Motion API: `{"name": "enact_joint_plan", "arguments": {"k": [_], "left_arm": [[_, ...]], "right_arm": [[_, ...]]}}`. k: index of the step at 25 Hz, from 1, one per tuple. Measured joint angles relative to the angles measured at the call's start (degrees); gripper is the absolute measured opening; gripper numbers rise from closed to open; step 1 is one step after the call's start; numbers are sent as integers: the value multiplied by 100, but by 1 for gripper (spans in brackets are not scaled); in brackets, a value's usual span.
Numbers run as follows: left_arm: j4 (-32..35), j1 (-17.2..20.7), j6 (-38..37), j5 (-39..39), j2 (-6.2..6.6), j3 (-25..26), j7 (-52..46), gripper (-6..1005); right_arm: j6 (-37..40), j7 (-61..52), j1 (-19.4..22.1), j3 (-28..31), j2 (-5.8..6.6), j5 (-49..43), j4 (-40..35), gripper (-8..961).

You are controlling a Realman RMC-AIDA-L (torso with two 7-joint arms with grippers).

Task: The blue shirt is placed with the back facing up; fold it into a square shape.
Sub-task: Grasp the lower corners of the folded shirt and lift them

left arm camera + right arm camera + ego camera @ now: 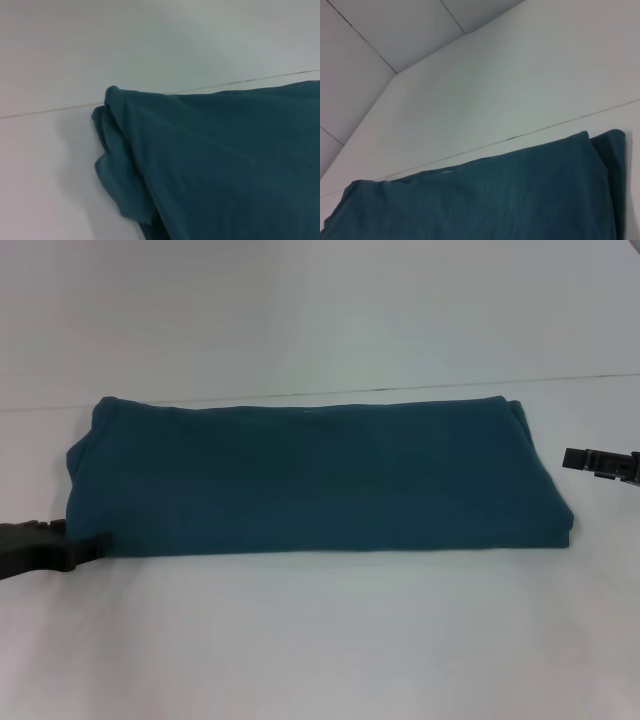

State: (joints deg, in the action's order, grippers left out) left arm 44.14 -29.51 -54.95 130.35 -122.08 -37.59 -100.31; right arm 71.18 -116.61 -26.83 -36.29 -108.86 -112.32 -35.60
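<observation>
Both the left claw and right claw are cut by the head view's edges.

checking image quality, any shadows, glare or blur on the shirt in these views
Head view: even light, no glare, blue shirt sharp, soft shadow under its near edge, left gripper slightly soft. Left wrist view: folds look a little blurred. Right wrist view: flat light, no glare.

Bare white table all around the folded blue shirt, no obstacles.
</observation>
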Motion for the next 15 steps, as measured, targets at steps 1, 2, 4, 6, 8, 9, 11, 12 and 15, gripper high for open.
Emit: {"name": "enact_joint_plan", "arguments": {"k": [1,2,4,6,8,9,11,12,15], "left_arm": [[0,0,10,8,-2,-1,-1,898],[1,0,17,13,-4,-1,-1,802],[7,-1,19,16,-7,-3,-2,667],[11,-5,19,17,-8,-3,-1,588],[13,-11,20,17,-9,-3,-1,510],[13,-17,20,17,-9,-4,-1,471],[14,-32,19,17,-9,-4,-5,429],[15,-40,19,17,-9,-3,-6,409],[16,-50,20,17,-9,-3,-6,346]], "right_arm": [[-2,1,4,0,-2,0,0,852],[-5,2,8,0,-3,0,0,851],[-12,2,23,4,-3,0,1,850],[-20,3,44,21,-3,0,13,848],[-34,3,75,37,-3,0,29,819],[-42,3,91,40,-3,-7,33,792],[-52,-16,112,42,0,-96,34,737],[-54,-48,114,43,0,-176,35,709],[-72,-191,88,44,1,-434,48,710]]}}
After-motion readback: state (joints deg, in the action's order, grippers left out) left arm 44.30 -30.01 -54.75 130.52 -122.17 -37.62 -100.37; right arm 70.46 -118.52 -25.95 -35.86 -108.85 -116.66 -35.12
